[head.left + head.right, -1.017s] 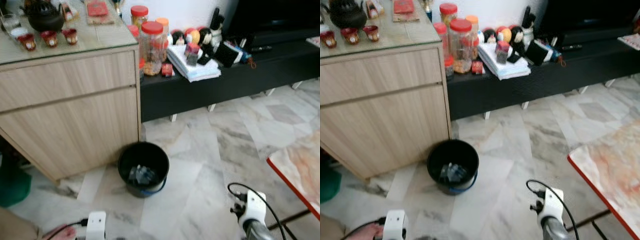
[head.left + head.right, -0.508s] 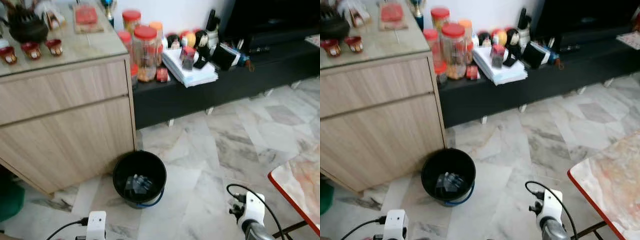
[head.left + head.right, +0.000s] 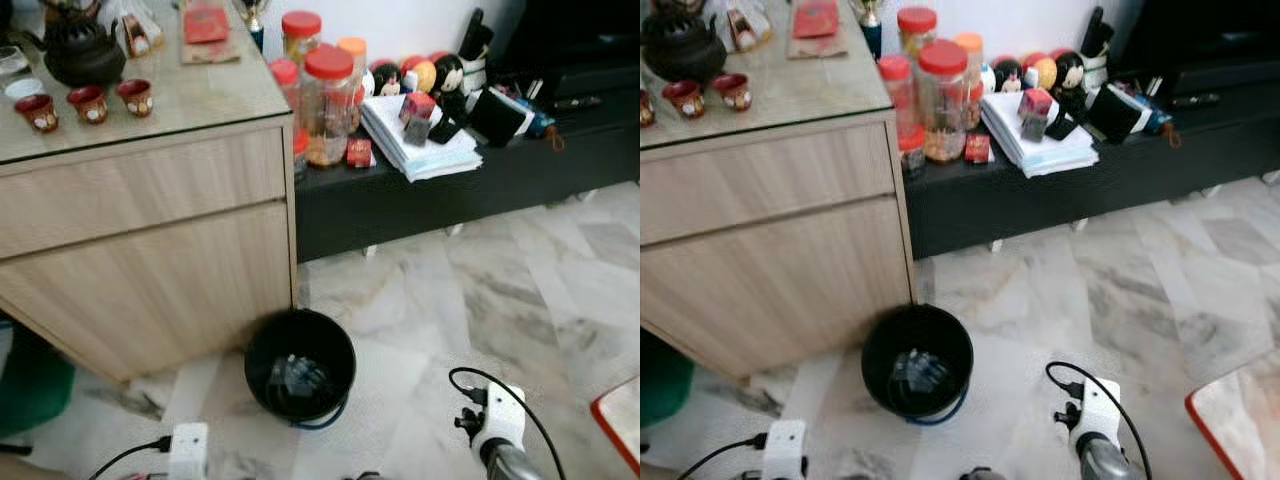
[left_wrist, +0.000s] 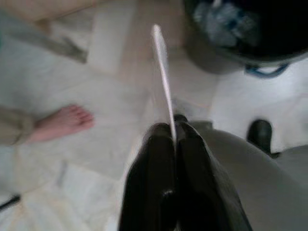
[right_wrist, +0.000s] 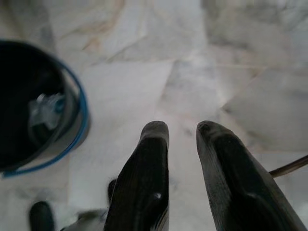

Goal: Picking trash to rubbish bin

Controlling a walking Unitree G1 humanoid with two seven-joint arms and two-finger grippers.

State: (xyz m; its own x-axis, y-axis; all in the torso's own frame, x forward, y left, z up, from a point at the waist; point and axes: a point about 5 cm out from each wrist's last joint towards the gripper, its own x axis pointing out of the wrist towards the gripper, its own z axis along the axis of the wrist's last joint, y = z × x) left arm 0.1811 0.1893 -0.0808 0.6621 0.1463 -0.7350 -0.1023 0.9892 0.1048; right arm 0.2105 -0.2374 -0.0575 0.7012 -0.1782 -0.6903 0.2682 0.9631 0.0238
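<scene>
**Operator:** What is the left gripper holding, and where is the bin?

**Technician:** Its two black fingers are pressing together on a thin white sheet, seen edge-on in the left wrist view. The sheet is projecting forward from the fingertips, low above the marble floor. The black rubbish bin is standing on the floor just in front of the wooden cabinet, ahead of the robot, with crumpled clear wrapping already lying inside it.

**Operator:** How is the sheet likely to be handling?

**Technician:** It is looking light and flat, probably card or stiff paper, since it is staying nearly straight with only a slight bow. The hold at one end appears adequate; a flat, smooth piece may be slipping if the grip loosens.

**Operator:** And the right gripper?

**Technician:** Its fingers are standing slightly apart with nothing between them, hanging over the glossy veined floor near the bin's blue-trimmed rim. A person's bare foot is resting on the floor near the left arm.
</scene>
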